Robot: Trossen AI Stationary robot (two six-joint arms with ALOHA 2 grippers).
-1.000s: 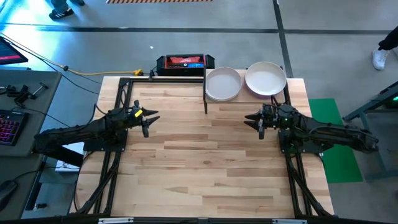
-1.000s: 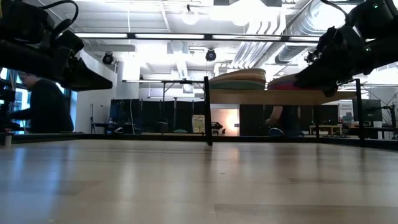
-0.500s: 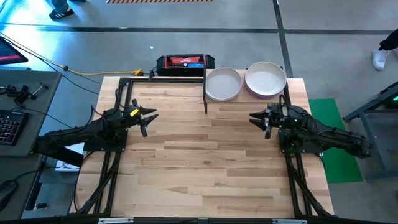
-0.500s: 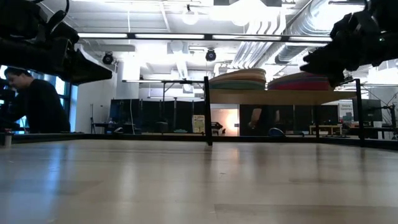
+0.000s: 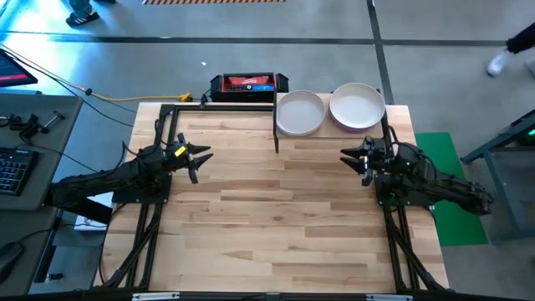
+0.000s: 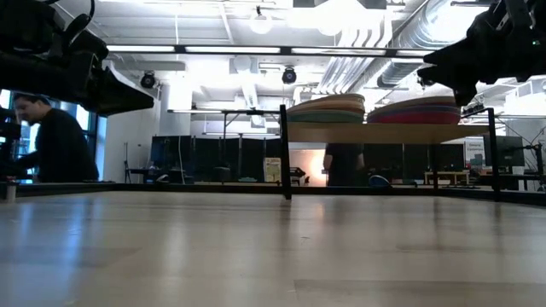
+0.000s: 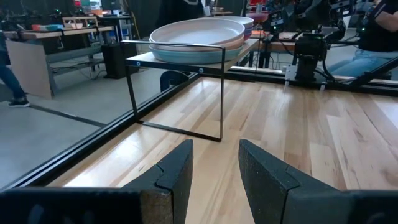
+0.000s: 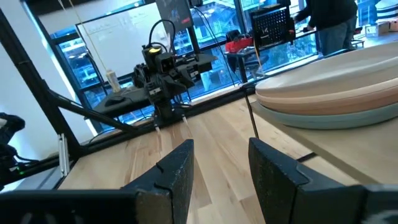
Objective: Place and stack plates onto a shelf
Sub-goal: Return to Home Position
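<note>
Two stacks of plates sit on the shelf (image 6: pixel 384 133) at the table's far right. The left stack (image 5: pixel 299 113) has a pale grey plate on top, and the right stack (image 5: pixel 357 106) a cream one. The low view shows the left stack (image 6: pixel 326 108) and the right stack (image 6: pixel 424 111) as several layers each. My left gripper (image 5: pixel 201 156) hovers open over the table's left part, empty. My right gripper (image 5: pixel 353 158) hovers open just on the near side of the right stack, also empty. The left wrist view shows the left gripper (image 7: pixel 216 168) facing the shelf. The right gripper (image 8: pixel 221 165) has plates (image 8: pixel 348 87) beside it.
A red and black box (image 5: pixel 248 83) lies beyond the far edge. Black frame rails (image 5: pixel 167 117) run along the table's sides. The shelf's black post (image 5: pixel 276 130) stands mid-table at the far side. People (image 6: pixel 51 145) move in the room behind. Bare wood (image 5: pixel 276 217) fills the middle and near part.
My right gripper has drawn back from the shelf toward the table's right edge and risen, with nothing in it. The plate stacks have stayed put. A person has walked across behind the shelf.
</note>
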